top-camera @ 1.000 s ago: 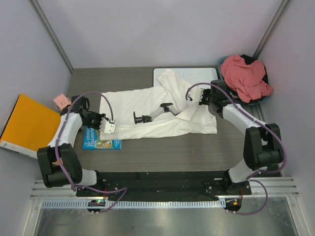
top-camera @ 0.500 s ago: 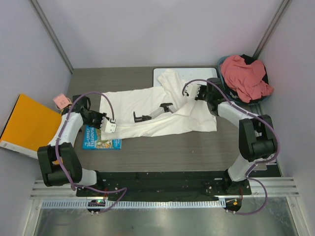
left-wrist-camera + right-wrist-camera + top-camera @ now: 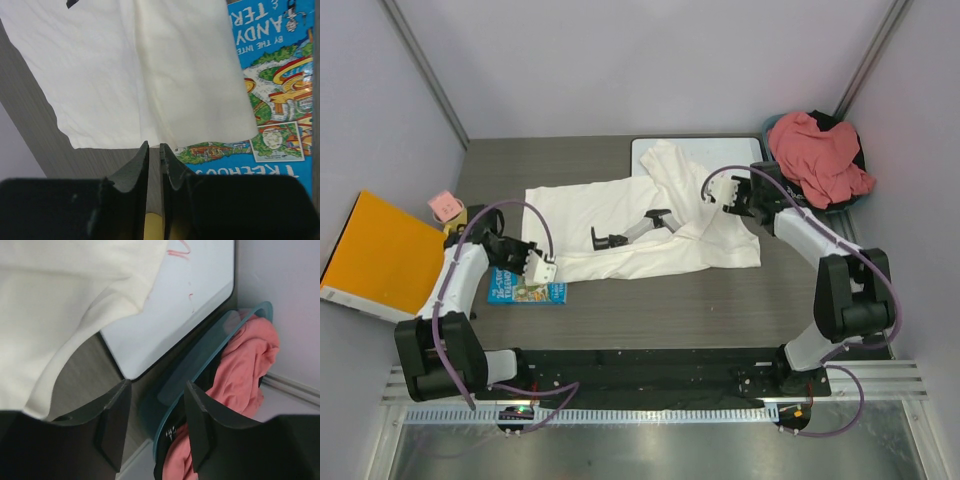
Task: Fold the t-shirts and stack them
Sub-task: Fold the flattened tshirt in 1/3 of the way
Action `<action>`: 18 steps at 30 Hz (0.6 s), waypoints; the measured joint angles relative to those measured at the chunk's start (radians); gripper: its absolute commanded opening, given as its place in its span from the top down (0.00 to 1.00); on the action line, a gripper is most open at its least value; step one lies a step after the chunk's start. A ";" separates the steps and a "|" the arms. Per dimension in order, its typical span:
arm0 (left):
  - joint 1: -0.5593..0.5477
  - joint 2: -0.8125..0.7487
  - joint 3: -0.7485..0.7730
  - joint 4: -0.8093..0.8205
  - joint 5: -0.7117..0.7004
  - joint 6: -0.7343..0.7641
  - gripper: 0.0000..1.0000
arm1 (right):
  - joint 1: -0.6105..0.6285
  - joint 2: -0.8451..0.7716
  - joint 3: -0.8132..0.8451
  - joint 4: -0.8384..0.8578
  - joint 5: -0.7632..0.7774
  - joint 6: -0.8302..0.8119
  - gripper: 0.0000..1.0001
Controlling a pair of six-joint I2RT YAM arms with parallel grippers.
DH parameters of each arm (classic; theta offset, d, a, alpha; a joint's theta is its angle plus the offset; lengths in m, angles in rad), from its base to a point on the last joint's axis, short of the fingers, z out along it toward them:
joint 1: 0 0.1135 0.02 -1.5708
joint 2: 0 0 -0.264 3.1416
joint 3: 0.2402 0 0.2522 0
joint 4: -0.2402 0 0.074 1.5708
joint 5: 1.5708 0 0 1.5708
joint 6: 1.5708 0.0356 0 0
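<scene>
The large white t-shirt point(image 3: 620, 215) lies spread across the table, its top right part over the whiteboard point(image 3: 720, 152). The salmon t-shirt point(image 3: 817, 155) is heaped in a teal basket point(image 3: 772, 125) at the back right. My left gripper point(image 3: 542, 270) sits just off the white t-shirt's point(image 3: 150, 65) near left corner. Its jaws point(image 3: 154, 146) stand open by only a thin slit, with nothing in it. My right gripper point(image 3: 717, 196) hovers over the shirt's right side. It is open point(image 3: 158, 385) and empty, facing the salmon t-shirt point(image 3: 245, 365).
A blue picture book point(image 3: 525, 287) lies partly under the shirt's left corner. A black-and-grey tool point(image 3: 630, 232) rests on the shirt's middle. An orange folder point(image 3: 375, 255) and a small pink object point(image 3: 442, 205) lie at the left. The basket rim point(image 3: 220, 340) is close to the whiteboard point(image 3: 170, 305).
My right gripper has opened and let go of the white shirt's fold. My left gripper is still close to the shirt's corner.
</scene>
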 measured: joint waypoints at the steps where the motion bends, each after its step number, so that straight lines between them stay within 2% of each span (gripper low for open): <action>1: 0.000 -0.014 -0.007 -0.013 0.000 0.000 0.85 | -0.005 -0.032 -0.011 -0.045 -0.016 -0.012 0.53; 6: 0.000 -0.096 -0.074 -0.087 0.000 0.000 0.84 | -0.014 -0.190 -0.046 -0.312 -0.126 -0.083 0.52; 10: 0.000 -0.132 -0.116 -0.145 0.000 0.000 0.83 | -0.009 -0.249 -0.106 -0.465 -0.186 -0.136 0.49; 18: -0.001 -0.162 -0.221 -0.160 -0.006 0.000 0.82 | 0.029 -0.258 -0.247 -0.569 -0.220 -0.171 0.47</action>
